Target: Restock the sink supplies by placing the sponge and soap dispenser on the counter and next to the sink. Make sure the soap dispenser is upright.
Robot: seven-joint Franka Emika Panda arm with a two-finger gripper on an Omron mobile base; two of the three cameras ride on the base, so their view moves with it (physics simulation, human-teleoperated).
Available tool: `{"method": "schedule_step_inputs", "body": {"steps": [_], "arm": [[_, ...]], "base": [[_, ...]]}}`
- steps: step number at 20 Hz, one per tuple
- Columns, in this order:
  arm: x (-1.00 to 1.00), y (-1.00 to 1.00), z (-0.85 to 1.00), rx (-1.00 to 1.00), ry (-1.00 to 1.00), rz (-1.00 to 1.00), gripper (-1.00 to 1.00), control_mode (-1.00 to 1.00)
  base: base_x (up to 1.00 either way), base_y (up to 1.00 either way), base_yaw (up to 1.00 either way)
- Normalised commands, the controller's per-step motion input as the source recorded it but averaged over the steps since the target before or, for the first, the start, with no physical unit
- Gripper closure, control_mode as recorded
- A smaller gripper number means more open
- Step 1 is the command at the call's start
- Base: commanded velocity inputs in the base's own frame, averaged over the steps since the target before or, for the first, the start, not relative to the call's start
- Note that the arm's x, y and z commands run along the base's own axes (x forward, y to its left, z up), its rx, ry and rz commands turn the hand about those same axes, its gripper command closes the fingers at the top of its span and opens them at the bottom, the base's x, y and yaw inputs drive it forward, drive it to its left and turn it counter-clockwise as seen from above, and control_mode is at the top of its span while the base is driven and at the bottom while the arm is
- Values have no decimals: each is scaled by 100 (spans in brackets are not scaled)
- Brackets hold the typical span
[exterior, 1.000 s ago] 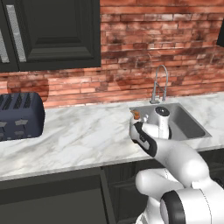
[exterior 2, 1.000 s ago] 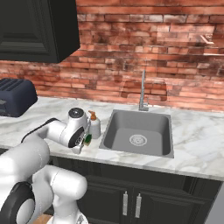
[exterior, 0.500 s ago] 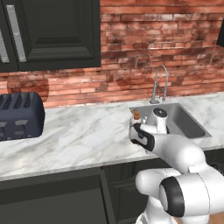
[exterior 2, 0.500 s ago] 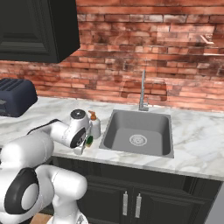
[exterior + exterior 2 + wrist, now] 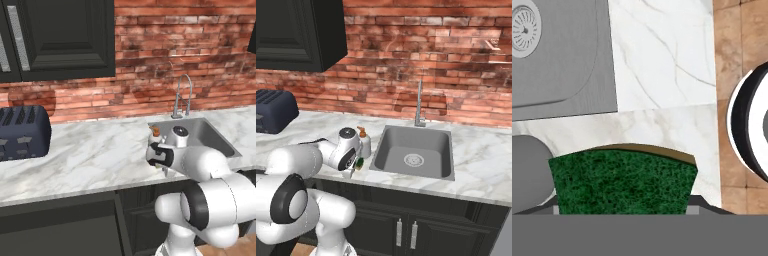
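Sponge [image 5: 623,181] fills the lower middle of the hand view, its dark green face toward the camera and a thin yellow layer along its far edge; it sits right at the fingers, which appear closed on it, though the tips themselves are hidden behind it. In the right base view a bit of green sponge [image 5: 359,162] shows at the fingers [image 5: 354,166], low over the front edge of the tabletop [image 5: 476,165]. Just beyond the fingers, toward the brick wall, the soap dispenser [image 5: 364,143] stands upright on the tabletop, white with its orange-brown pump on top, close beside the left rim of the sink [image 5: 414,150]. From the left base view the pump of the soap dispenser [image 5: 155,131] peeks out above the wrist, with the sink [image 5: 202,133] to the right of the fingers [image 5: 161,167]. In the hand view the sink [image 5: 562,55] lies past the sponge, with marble tabletop [image 5: 662,75] next to it. A dark blue toaster [image 5: 22,132] sits well apart to the left of the fingers on the tabletop [image 5: 90,157].
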Motion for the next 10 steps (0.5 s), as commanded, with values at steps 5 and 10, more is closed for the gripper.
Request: {"method": "schedule_step_inputs", "body": {"steps": [5, 10], "arm": [[2, 0, -20, 0, 0, 0, 100, -100], [3, -5, -14, 0, 0, -1, 100, -100]], "base": [[0, 0, 0], [0, 0, 0]]}}
